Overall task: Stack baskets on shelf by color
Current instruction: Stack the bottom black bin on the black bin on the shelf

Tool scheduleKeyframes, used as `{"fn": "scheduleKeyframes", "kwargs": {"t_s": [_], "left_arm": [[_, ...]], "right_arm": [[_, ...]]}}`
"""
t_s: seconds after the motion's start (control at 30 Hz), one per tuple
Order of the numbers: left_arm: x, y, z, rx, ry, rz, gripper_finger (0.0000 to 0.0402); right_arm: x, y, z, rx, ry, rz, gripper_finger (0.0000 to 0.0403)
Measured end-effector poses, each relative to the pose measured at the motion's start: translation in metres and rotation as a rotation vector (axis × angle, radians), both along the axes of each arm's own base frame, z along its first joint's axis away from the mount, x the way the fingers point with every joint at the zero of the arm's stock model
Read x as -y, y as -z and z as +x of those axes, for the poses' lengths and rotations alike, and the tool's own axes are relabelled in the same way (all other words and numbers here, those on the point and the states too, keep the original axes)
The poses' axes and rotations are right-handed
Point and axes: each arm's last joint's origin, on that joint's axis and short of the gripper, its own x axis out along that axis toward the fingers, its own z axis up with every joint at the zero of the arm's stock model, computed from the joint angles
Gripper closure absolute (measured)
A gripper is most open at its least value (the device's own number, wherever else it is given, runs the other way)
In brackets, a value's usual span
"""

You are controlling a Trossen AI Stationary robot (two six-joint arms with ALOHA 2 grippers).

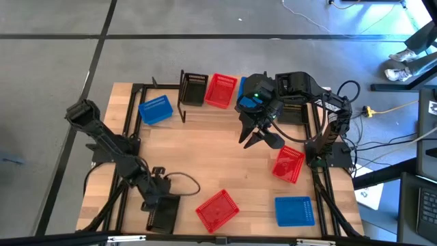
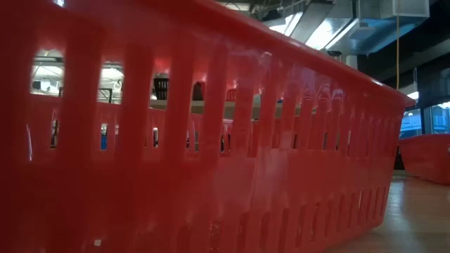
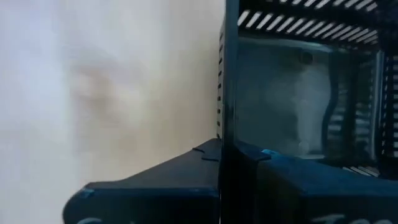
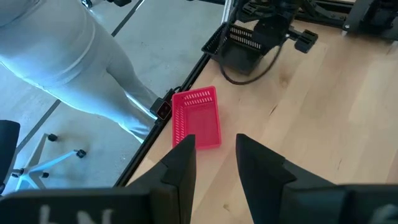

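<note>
- Gripping the wall of a black basket (image 3: 298,93), the left gripper (image 1: 158,205) was clenched on it at the near left of the table (image 1: 205,157). In the left wrist view the wall stood pinched between the two dark fingers (image 3: 155,186).
- The right gripper (image 1: 254,140) hung over the middle of the table, just in front of the shelf (image 1: 205,113), with its fingers spread and nothing between them.
- On the shelf stood another black basket (image 1: 194,89) and a red basket (image 1: 221,90) side by side. A blue one (image 1: 243,89) next to the red showed only partly, under the right arm.
- A blue basket (image 1: 156,109) lay just left of the shelf.
- Three more baskets lay apart on the table: a tilted red one (image 1: 289,164) at the right, a blue one (image 1: 295,210) at the near right corner, and a red one (image 1: 217,210) at the near edge.
- That last red basket filled almost all of the low view with its slotted wall (image 2: 211,140).
- In the right wrist view, a person's leg in pale trousers (image 4: 62,56) stood on the floor beside the table.
</note>
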Motion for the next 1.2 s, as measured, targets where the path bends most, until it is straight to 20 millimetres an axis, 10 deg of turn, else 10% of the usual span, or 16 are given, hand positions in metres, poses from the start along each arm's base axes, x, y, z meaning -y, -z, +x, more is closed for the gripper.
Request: {"fn": "scheduleKeyframes", "kwargs": {"t_s": [0.27,0.63,1.2], "left_arm": [[-0.041,-0.056,-0.005,0.167,-0.125,0.119,0.0401],[-0.098,-0.149,-0.008,0.422,-0.474,0.723,0.0401],[-0.125,-0.179,0.03,0.527,-0.777,1.32,0.0401]], "right_arm": [[0.004,0.002,0.001,-0.05,0.157,-0.089,0.0292],[0.012,0.004,0.003,-0.096,0.565,-0.345,0.0292],[-0.029,0.01,0.05,0.191,0.813,-0.61,0.0292]]}}
